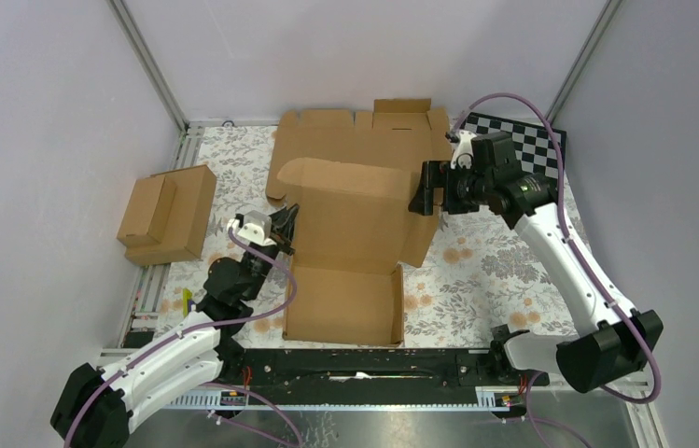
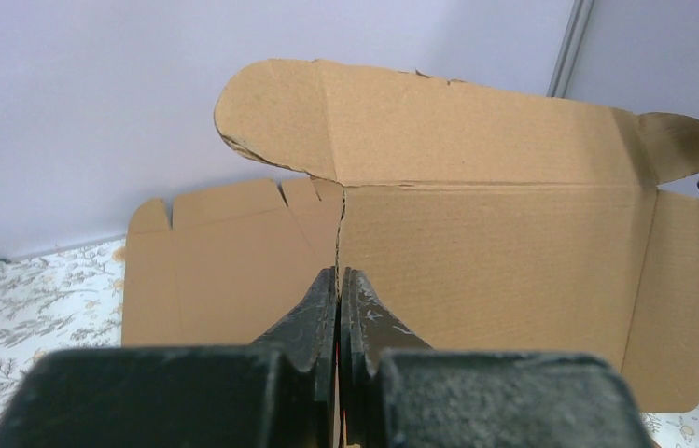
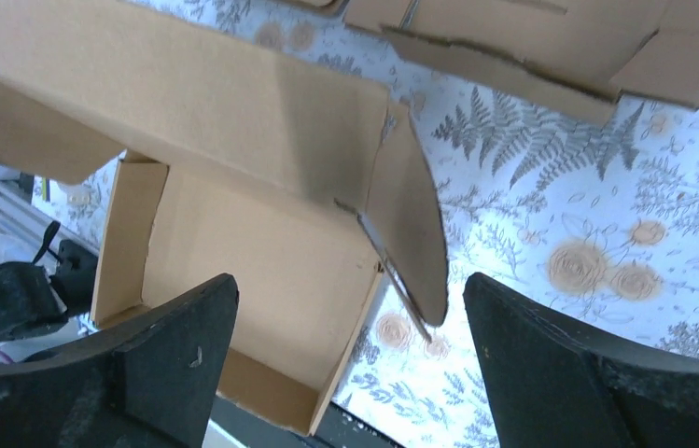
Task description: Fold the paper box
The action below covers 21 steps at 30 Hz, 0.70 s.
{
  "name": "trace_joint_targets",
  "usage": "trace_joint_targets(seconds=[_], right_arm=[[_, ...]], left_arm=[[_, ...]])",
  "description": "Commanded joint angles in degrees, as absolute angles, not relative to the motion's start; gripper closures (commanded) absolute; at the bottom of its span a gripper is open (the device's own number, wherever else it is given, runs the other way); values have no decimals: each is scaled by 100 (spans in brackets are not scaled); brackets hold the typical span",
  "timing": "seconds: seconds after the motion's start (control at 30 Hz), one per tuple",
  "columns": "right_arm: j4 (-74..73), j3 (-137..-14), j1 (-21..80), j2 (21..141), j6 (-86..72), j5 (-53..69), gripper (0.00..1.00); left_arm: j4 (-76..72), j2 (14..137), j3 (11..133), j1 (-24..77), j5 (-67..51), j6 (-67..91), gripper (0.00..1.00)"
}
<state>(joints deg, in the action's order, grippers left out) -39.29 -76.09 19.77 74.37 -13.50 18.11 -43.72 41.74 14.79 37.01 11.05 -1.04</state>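
The paper box [image 1: 355,233] sits mid-tabletop [image 1: 476,271], half done: tray walls up, lid standing, side flaps not tucked yet. Left hand [image 1: 287,222] is pinched closed at its left edge, right hand [image 1: 425,191] gapes empty beside the right flap.

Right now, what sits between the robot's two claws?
The half-folded paper box fills that stretch: the left gripper is at its left edge, the right gripper at its right edge. The top view shows this best.
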Motion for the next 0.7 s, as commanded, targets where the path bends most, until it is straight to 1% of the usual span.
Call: trace_joint_targets(seconds=[0.0,0.07,0.1,0.17,0.2,0.33,0.43,0.53,0.57,0.6,0.63,0.67], right_arm=[[-4342,-7472,1969,7164,-1133,2055,9],[-4407,-7548,1969,7244,-1074,2048,21],[-4431,-7586,1975,7295,-1046,2043,28],[-4480,-7650,1978,7408,-986,1936,40],[-4493,-7681,1975,7473,-970,1878,44],[-4503,-7767,1995,7780,-944,1830,49],[-4496,-7863,2061,7948,-992,1914,55],[-4468,-7941,2216,8065,-1073,2022,66],[-4442,-7954,2238,8071,-1106,2018,75],[-4408,-7954,2246,8047,-1142,1935,90],[-4350,-7951,2250,7980,-1162,1735,96],[-4256,-7927,2250,7886,-1163,1518,98]], left_arm=[[-4986,4092,1428,3753,869,-240,100],[-4931,4105,1433,3768,849,-190,100],[-4930,4096,1422,3775,824,-175,100],[-4922,4097,1403,3795,809,-138,100],[-4924,4094,1398,3797,811,-126,100],[-4929,4094,1395,3806,826,-115,100],[-4891,4101,1418,3806,833,-83,100],[-4779,4129,1478,3806,873,-19,100],[-4734,4142,1503,3806,886,-16,100],[-4667,4142,1545,3806,895,158,100],[-4457,4148,1615,3806,962,278,99],[-4241,4134,1731,3806,1039,398,90]])
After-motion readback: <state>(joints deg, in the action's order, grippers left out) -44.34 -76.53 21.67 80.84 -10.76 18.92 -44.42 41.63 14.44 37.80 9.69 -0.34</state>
